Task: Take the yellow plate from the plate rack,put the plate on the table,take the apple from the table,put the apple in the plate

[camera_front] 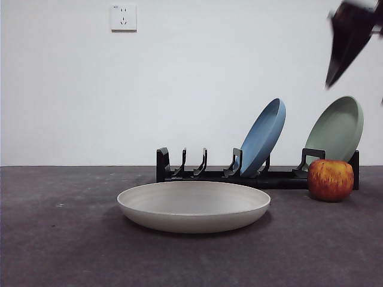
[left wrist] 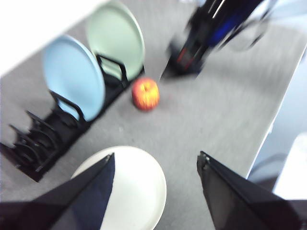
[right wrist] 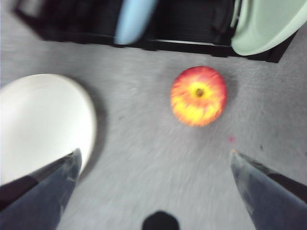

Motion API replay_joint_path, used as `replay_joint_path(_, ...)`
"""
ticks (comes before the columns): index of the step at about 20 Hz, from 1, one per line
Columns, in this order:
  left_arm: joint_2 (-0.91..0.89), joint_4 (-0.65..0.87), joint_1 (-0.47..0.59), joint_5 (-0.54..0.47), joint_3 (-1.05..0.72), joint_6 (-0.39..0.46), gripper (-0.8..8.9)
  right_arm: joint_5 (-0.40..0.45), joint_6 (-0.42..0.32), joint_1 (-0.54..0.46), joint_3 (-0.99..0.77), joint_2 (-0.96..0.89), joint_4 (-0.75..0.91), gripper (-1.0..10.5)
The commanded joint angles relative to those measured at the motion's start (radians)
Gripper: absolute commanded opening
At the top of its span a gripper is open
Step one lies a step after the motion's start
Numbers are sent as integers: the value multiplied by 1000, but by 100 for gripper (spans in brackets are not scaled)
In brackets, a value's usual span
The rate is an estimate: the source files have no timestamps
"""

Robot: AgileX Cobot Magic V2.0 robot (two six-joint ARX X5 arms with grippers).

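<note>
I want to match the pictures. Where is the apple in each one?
Front view: the apple sits far right, before the plate rack.
Left wrist view: apple near the middle, upper half.
Right wrist view: apple right of centre.
Shared landmark: the pale green plate beside it.

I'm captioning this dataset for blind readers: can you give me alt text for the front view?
A cream yellow plate lies flat and empty on the dark grey table, in front of a black plate rack holding a tilted blue plate and a pale green plate. A red apple sits on the table at the rack's right end, and the right end effector shows blurred at the top right corner.
</note>
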Motion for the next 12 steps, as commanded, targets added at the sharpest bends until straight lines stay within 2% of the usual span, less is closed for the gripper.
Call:
replay_joint_path(1, -63, -10, 3, -2, 1, -35, 292, 12, 10, 2, 2, 108, 73, 631)
replay_joint_path(5, -144, -53, 3, -2, 1, -79, 292, 112, -6, 4, 2, 261, 175, 652)
replay_joint_path(7, -152, -74, 3, -2, 1, -92, 292, 113, -21, 4, 2, 311, 222, 698)
replay_joint_path(12, -151, -98, 3, -1, 1, -119, 292, 111, -21, 4, 2, 404, 362, 698)
